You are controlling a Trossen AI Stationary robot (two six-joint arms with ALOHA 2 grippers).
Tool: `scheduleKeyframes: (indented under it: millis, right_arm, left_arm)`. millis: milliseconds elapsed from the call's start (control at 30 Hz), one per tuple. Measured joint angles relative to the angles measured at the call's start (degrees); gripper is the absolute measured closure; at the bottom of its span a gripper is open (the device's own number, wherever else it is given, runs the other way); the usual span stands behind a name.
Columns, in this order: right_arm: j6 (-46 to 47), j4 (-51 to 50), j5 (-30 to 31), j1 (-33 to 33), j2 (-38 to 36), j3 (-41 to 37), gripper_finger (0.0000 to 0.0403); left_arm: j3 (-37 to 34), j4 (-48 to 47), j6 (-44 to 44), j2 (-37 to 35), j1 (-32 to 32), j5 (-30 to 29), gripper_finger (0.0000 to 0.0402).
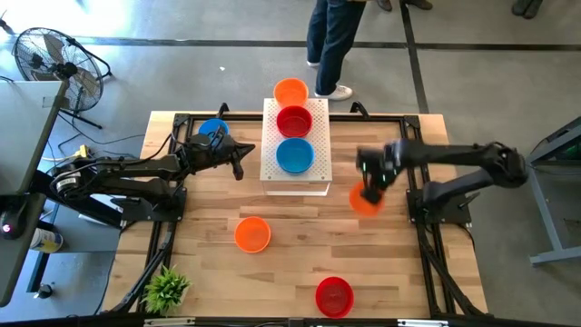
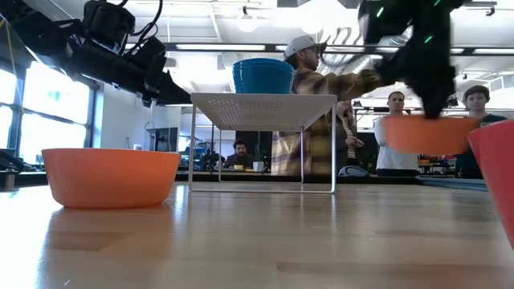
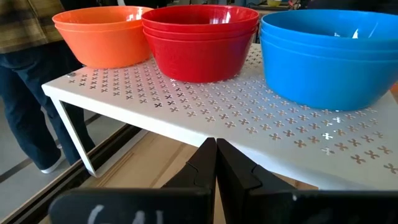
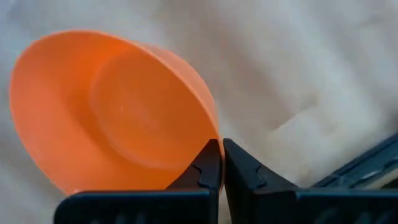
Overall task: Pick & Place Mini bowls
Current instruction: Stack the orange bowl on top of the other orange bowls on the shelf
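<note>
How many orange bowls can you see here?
4: two stacked orange bowls at the far end of the white platform, one loose on the table, one held by the right gripper. Stacked bowls may hide more.

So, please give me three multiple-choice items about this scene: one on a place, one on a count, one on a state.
1. Where is the right gripper?
A. right of the platform
B. beside the plant
C. over the fan

2. How many bowl stacks stand on the platform?
A. one
B. three
C. five

3. What is the right gripper's state?
A. open, empty
B. shut on an orange bowl
C. shut on a blue bowl

Answers:
1 A, as the high view shows it at the platform's right side.
2 B: orange, red and blue.
3 B, since the right wrist view shows its fingers pinching the rim.
</note>
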Motion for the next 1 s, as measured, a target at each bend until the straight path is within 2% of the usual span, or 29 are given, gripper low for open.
scheduleKeyframes:
  millis: [200,300,433,600,733,1000]
  right_arm:
    - [-8.65,8.89,0.59,-23.59,2.4,0.0,0.0402]
    - [-11.4,12.12,-0.72,-31.99,5.19,0.0,0.0402]
    - [-14.3,15.72,-2.47,-40.11,10.46,0.0,0.0402]
    - [-14.99,23.17,-6.63,-46.13,15.68,0.0,0.0402]
    - [-13.72,26.82,-6.9,-49.11,18.49,0.0,0.0402]
    - [-11.98,29.17,-6.67,-49.69,19.75,0.61,0.0393]
  left_arm:
    - [0.0,-0.32,0.01,0.0,0.0,0.0,0.0396]
    - [0.0,-0.29,0.01,0.0,0.01,0.0,0.0396]
    - [0.0,-0.29,0.01,0.0,0.0,-0.01,0.0396]
    - [0.0,-0.34,0.01,0.0,-0.01,0.0,0.0396]
    - [0.0,-0.62,0.01,0.0,-0.01,0.0,0.0396]
    - [0.0,-0.66,0.0,0.0,0.01,-0.02,0.0396]
